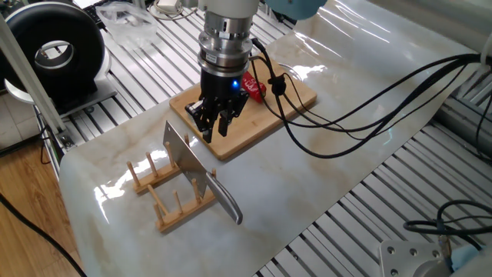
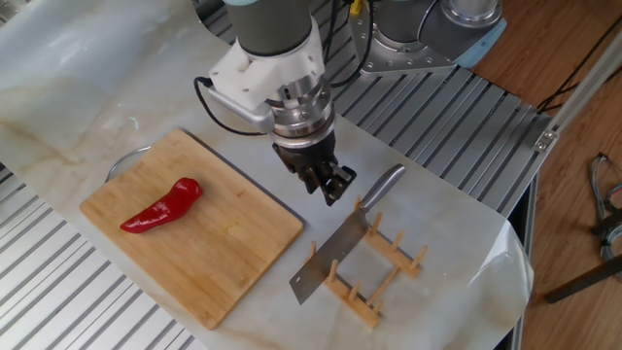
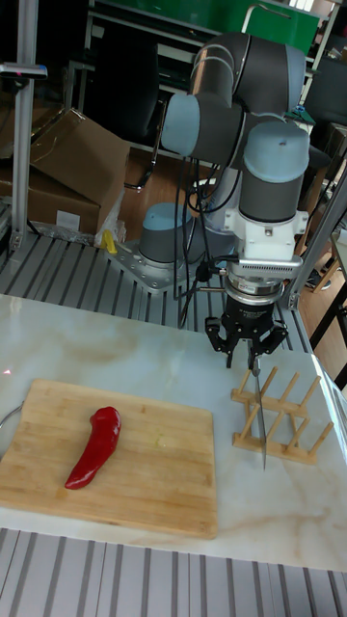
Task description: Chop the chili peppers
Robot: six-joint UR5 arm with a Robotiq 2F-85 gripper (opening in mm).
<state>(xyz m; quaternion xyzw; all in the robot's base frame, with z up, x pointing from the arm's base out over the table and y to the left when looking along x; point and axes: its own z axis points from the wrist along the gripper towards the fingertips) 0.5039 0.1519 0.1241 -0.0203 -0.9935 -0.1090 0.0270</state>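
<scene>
One whole glossy red chili pepper [image 2: 163, 206] lies on the left half of the bamboo cutting board [image 2: 224, 255]; it shows again as the chili pepper [image 3: 93, 446] and, half hidden behind the wrist, as the chili pepper [image 1: 253, 87]. My gripper [image 2: 331, 190] hangs open with nothing between its fingers, past the board's right edge and just left of the knife's metal handle [image 2: 385, 184]. In the tall fixed view the gripper [image 3: 249, 359] hovers above the knife [image 3: 261, 416], which stands edge-on in a wooden rack [image 3: 285, 415]. From the other side the gripper [image 1: 216, 132] is over the board's near corner.
The cleaver blade [image 1: 183, 156] rests in the slotted wooden rack [image 1: 165, 194] on the marble tabletop, its handle [image 1: 227, 202] pointing toward the table's front. Black cables [image 1: 323, 115] trail from the wrist across the table. A black round device [image 1: 54, 50] sits at the far left.
</scene>
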